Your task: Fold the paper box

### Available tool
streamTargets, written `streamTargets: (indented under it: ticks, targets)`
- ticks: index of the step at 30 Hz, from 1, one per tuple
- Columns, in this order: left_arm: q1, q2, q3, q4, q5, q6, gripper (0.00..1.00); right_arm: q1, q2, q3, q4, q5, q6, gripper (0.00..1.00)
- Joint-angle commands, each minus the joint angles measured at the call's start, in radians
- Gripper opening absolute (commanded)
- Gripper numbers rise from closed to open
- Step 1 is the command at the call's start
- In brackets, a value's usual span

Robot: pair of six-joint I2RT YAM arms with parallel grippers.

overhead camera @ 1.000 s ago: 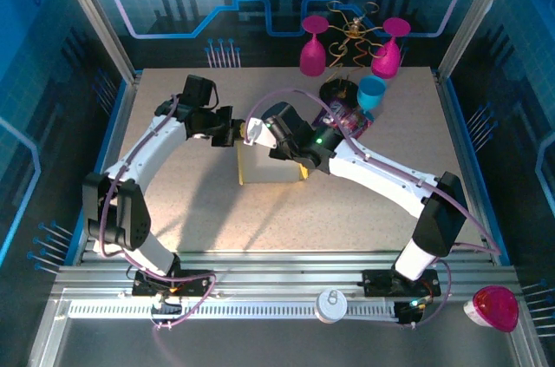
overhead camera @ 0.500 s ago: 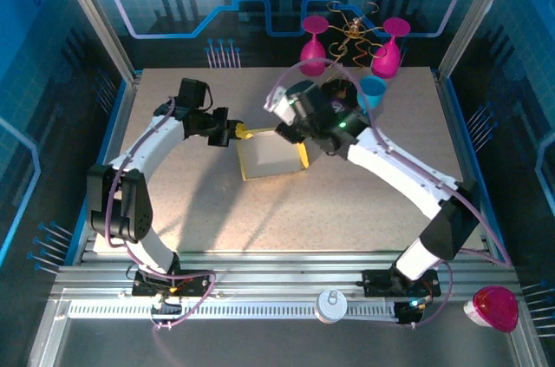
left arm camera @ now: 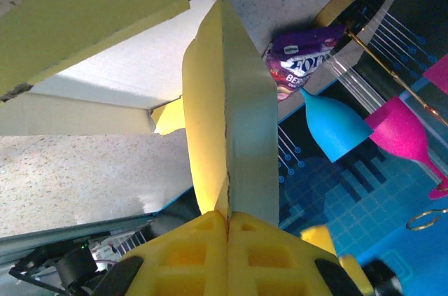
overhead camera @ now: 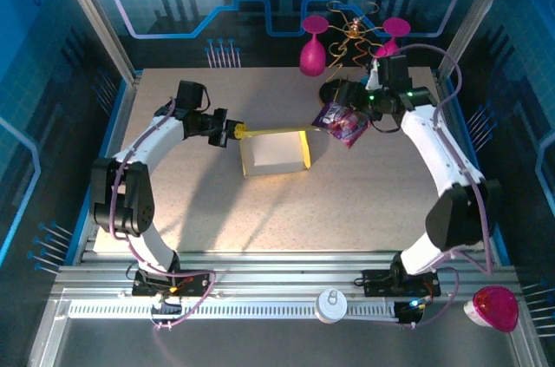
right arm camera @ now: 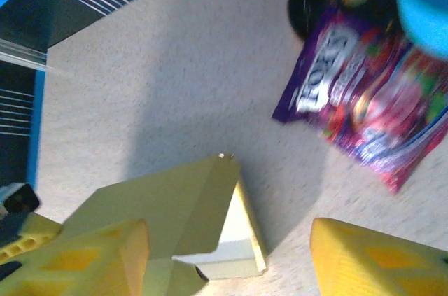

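mid-fold. paper box [overhead camera: 276, 151] sitting open in the middle of the table [overhead camera: 364, 202], with yellow walls and a pale inside. left gripper [left arm camera: 227, 220] pinched shut on the left end of the long flap along the box's back side, holding it up. right gripper [right arm camera: 227, 243] up above and off to the right of the box, with fingers apart and nothing in them, near the purple snack packet [overhead camera: 342, 122] and the blue cup [left arm camera: 334, 127]. looks like time for the next flap: bring the right gripper down to a loose wall, push it in gently, and keep the left pinch firm to stop any sliding.
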Motion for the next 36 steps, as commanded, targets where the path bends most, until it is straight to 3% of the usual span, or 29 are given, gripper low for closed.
streamTargets:
  ticks: [1, 5, 11, 22, 36]
  targets:
    - [0.018, 0.035, 0.036, -0.019, 0.087, 0.089, 0.00, 0.005, 0.096, 0.062, -0.117, -0.176, 0.163, 0.60]
    - [0.030, 0.037, 0.045, -0.064, 0.103, 0.157, 0.00, 0.039, 0.195, 0.176, -0.234, -0.162, 0.135, 0.58]
    - [0.032, 0.028, 0.015, -0.034, 0.115, 0.150, 0.00, 0.077, 0.247, 0.206, -0.239, -0.170, 0.162, 0.58]
    - [0.032, 0.031, 0.013, -0.020, 0.117, 0.138, 0.00, 0.115, 0.272, 0.128, -0.158, -0.227, 0.219, 0.55]
    - [0.032, 0.037, 0.019, 0.001, 0.119, 0.117, 0.00, 0.126, 0.271, 0.086, -0.088, -0.320, 0.275, 0.43]
